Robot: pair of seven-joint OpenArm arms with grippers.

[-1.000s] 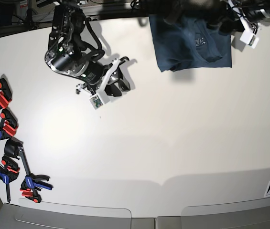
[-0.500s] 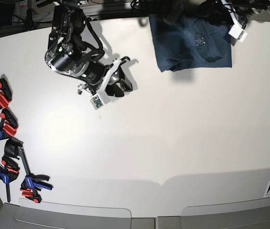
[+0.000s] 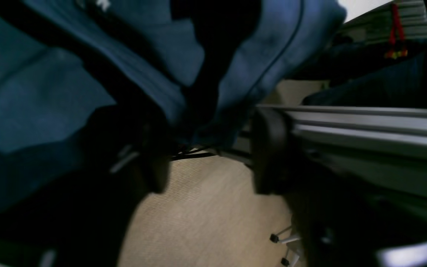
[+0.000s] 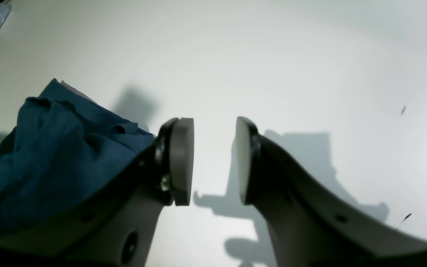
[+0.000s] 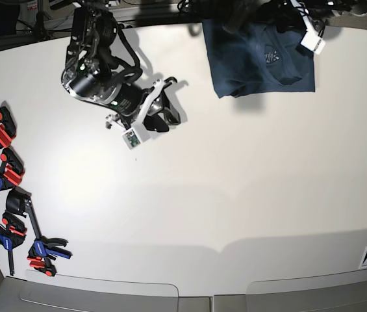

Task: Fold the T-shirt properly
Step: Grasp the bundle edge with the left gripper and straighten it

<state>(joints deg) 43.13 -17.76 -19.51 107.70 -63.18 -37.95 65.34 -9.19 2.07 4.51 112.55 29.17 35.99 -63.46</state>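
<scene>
1. The table (image 5: 235, 195) carries the work; its far edge is where the T-shirt (image 5: 258, 58) lies, in a roughly squared, doubled-over stack, so the fold appears largely made.
2. The T-shirt sits well apart from the right gripper (image 4: 213, 159) – off beyond its left finger (image 4: 180, 159), wrinkled at the near edge.
3. The right gripper hovers above bare table, pads parted by a moderate gap and holding nothing, probably parked clear of the cloth.
4. The left gripper (image 3: 209, 155) hangs past the table's far edge – fingers apart, floor visible between them, fabric just above the tips. No cloth is pinched.
5. Clamps (image 5: 4, 175) lie far from both grippers.
</scene>
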